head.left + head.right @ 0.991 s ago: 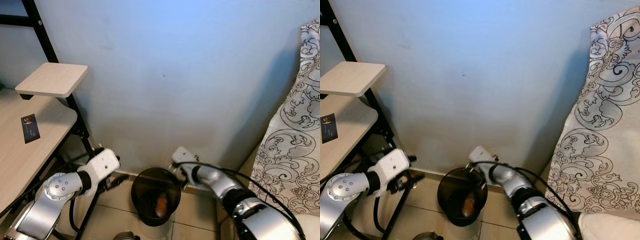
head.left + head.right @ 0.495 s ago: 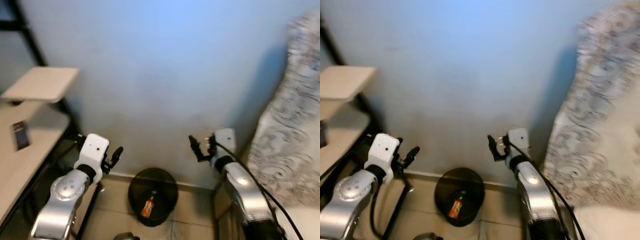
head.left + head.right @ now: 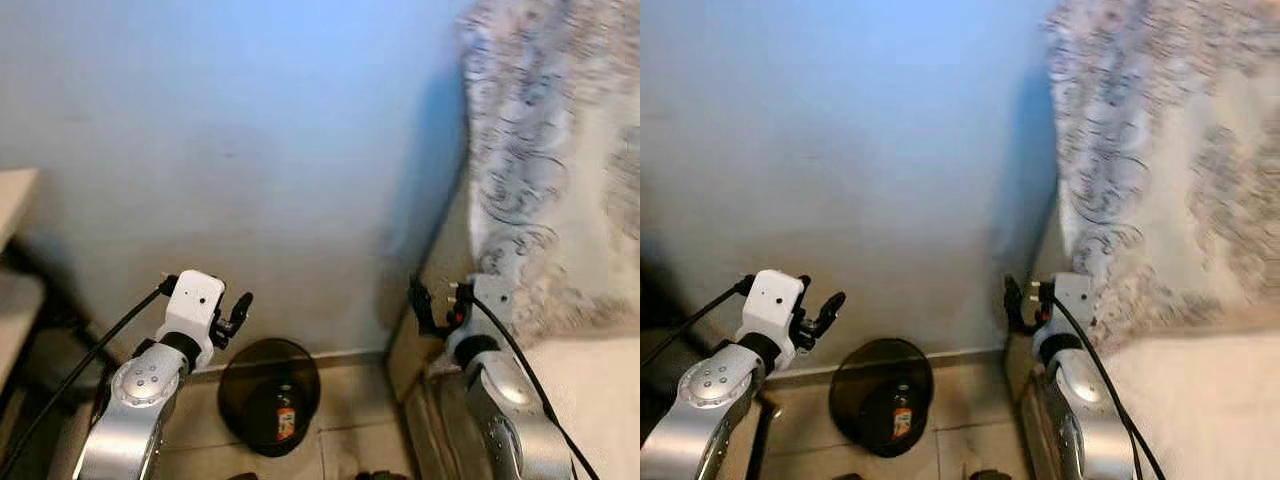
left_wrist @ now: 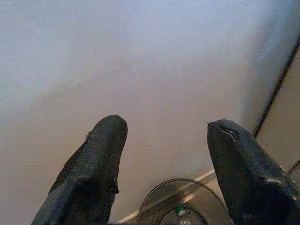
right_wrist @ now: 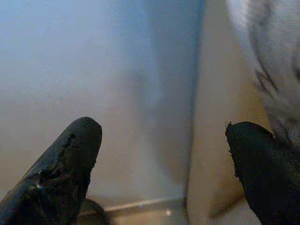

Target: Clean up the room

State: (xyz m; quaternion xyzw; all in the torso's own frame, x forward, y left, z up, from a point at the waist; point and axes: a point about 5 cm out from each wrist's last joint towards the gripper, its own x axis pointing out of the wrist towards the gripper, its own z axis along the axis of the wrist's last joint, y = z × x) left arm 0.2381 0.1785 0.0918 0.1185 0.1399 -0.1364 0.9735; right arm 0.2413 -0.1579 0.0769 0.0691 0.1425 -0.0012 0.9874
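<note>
Down on the tiled floor against the wall stands the dark bin (image 3: 268, 395), a bottle (image 3: 285, 422) upright inside it; the left gripper (image 3: 236, 312) hovers up to the left of it, well clear of its rim, jaws spread and empty; the right gripper (image 3: 432, 305), likewise released, sits farther off beside the patterned bedcover (image 3: 545, 160).

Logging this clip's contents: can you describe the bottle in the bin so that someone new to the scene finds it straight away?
Start at the pale blue wall and drop to the tiled floor at its foot, where a round dark translucent plastic waste bin stands between the two arms. Inside it lies a small brown bottle with an orange-red label, the only brightly coloured thing in the bin.
</note>
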